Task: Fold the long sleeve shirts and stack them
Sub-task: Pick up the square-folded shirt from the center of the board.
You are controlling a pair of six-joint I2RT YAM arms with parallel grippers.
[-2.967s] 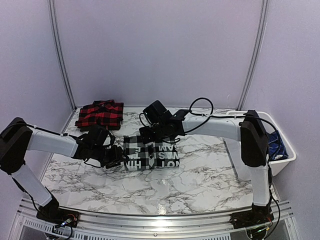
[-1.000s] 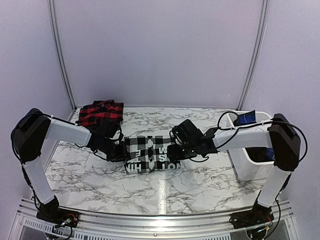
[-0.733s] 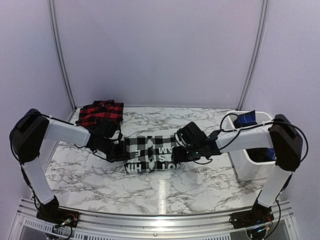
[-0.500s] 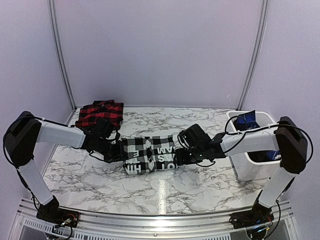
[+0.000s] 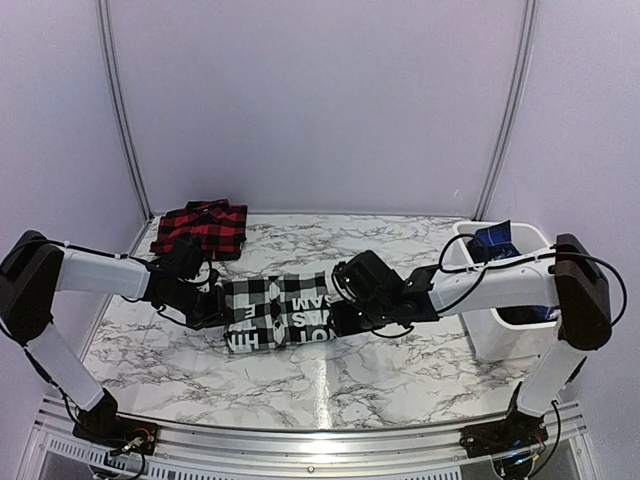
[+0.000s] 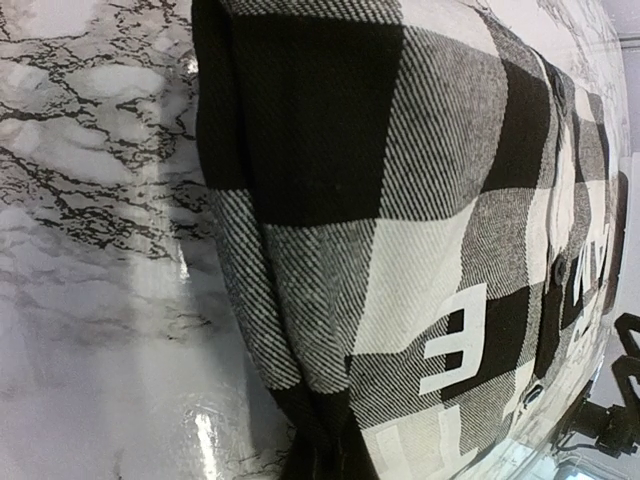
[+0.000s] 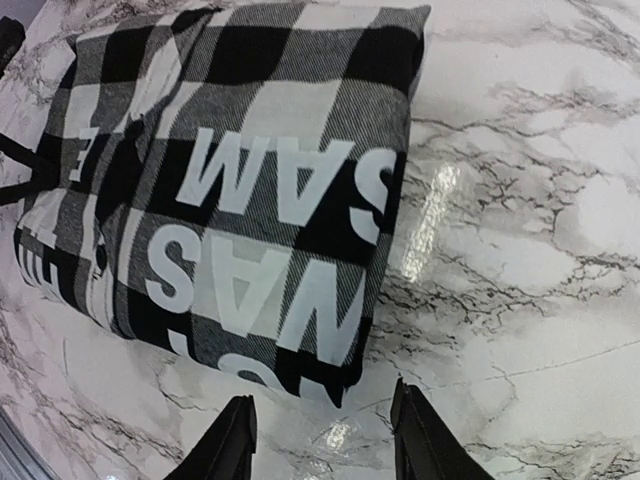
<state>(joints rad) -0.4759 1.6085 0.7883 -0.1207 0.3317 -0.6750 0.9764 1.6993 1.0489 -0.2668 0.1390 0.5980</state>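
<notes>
Mid-frame: black-white shirt, folded. Red shirt upper left. Left claw pinched on black-white shirt's left edge. Right claw apart, empty, beside right edge. My worry: one-sided lift spills fold open.

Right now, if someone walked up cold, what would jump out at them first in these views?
The folded black-and-white shirt with big white letters lies in the middle of the marble table, with the left gripper shut on its left end and the right gripper open just off its right end. A folded red-and-black shirt sits at the back left corner, and a white bin holding something blue stands at the right edge.
</notes>
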